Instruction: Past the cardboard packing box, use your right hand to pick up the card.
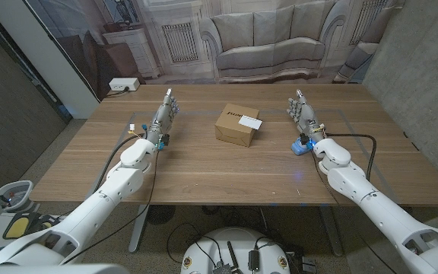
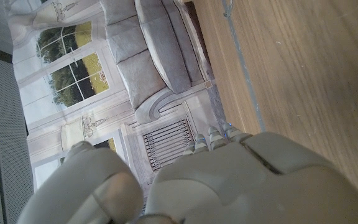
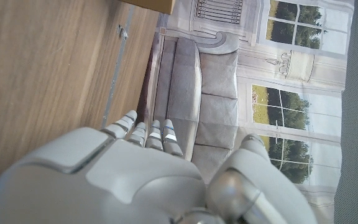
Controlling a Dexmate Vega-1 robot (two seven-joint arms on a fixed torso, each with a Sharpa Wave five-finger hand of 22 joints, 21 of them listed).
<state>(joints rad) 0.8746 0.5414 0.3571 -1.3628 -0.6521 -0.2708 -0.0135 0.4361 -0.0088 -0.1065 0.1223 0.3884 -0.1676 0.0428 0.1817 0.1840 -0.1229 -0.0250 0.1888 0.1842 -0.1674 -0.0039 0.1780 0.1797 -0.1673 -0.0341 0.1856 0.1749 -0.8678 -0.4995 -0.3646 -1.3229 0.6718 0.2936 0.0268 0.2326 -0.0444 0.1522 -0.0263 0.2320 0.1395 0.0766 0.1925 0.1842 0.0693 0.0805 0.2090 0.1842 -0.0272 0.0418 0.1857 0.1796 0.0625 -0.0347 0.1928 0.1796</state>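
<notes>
A small brown cardboard packing box (image 1: 234,128) stands mid-table. A white card (image 1: 249,119) shows at the box's top right edge; I cannot tell whether it lies on the box or just behind it. My right hand (image 1: 303,114) is to the right of the box, about a hand's length from it, with fingers stretched out toward the far edge and nothing in it. My left hand (image 1: 166,113) stands likewise to the left of the box, holding nothing. In the right wrist view the back of my right hand (image 3: 129,180) shows, with a corner of the box (image 3: 151,5) beyond it.
Thin tape lines (image 3: 114,93) mark the wooden table (image 1: 226,171). A printed backdrop of a sofa (image 1: 272,38) hangs behind the far edge. A white socket box (image 1: 124,84) sits on the table at the far left corner.
</notes>
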